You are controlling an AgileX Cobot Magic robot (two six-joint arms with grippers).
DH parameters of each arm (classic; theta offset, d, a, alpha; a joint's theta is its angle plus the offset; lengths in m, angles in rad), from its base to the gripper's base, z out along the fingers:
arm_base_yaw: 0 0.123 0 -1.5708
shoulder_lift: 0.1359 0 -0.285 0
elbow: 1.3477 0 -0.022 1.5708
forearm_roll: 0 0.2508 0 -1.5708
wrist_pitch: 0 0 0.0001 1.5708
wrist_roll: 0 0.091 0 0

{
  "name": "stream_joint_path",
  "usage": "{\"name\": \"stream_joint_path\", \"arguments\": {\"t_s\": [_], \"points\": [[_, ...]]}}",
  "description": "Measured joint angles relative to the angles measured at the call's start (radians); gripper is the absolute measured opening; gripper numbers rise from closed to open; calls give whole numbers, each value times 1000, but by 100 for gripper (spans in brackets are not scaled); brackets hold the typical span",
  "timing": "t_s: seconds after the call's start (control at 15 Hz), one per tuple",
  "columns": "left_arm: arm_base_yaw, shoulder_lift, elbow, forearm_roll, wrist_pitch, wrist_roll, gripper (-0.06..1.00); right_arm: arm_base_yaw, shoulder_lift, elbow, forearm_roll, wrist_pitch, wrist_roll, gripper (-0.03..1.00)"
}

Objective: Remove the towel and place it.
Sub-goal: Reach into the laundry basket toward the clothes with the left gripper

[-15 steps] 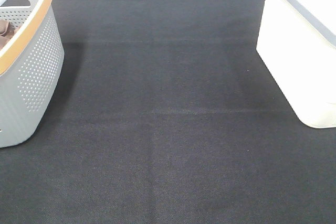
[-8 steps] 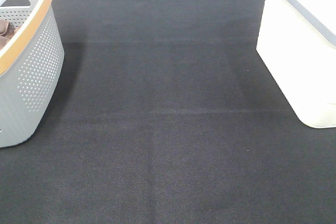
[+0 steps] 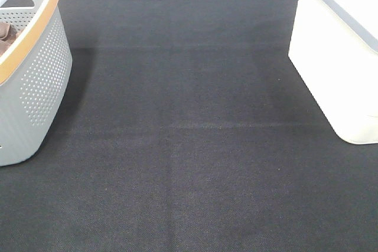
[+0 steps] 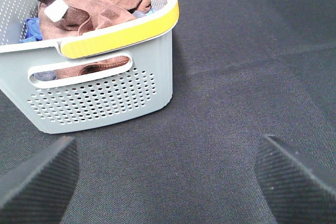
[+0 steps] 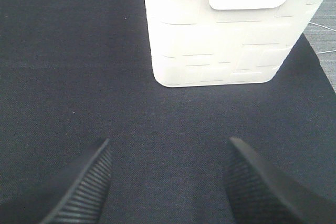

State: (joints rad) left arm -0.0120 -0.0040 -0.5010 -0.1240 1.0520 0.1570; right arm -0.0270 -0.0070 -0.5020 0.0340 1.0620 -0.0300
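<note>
- Left jaws: spread wide with nothing between them, over the black woven-cloth desk (image 4: 226, 77), just short of the basket.
- Right jaws: apart and empty too, over the desk, facing the white bin.
- Neither arm shows in the high view.
- Grey perforated plastic basket with a yellow-orange rim (image 4: 105, 98) stands at the desk's left edge.
- The crumpled reddish-brown microfibre towel (image 4: 89, 3), white tag showing, lies inside it on top of the pile, touching the basket wall. A bit of blue cloth (image 4: 31, 27) lies beside it.
- White rectangular plastic bin with a grey rim (image 5: 210, 40) stands on the right, well apart from the basket.
- Status: nothing done yet, towel not grasped and not out of the basket.
- Left to do: reach in, grip, lift clear, place. Left arm looks best placed for the pick. I can't tell the drop spot.
</note>
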Motion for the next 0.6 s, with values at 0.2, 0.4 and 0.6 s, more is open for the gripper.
{"name": "stream_joint_path", "arguments": {"t_s": [0.2,0.4,0.6], "points": [[0,0,0,0,0,0,87,0,0,0,0,0,0,59],[0,0,0,0,0,0,87,0,0,0,0,0,0,59],[0,0,0,0,0,0,87,0,0,0,0,0,0,59]]}}
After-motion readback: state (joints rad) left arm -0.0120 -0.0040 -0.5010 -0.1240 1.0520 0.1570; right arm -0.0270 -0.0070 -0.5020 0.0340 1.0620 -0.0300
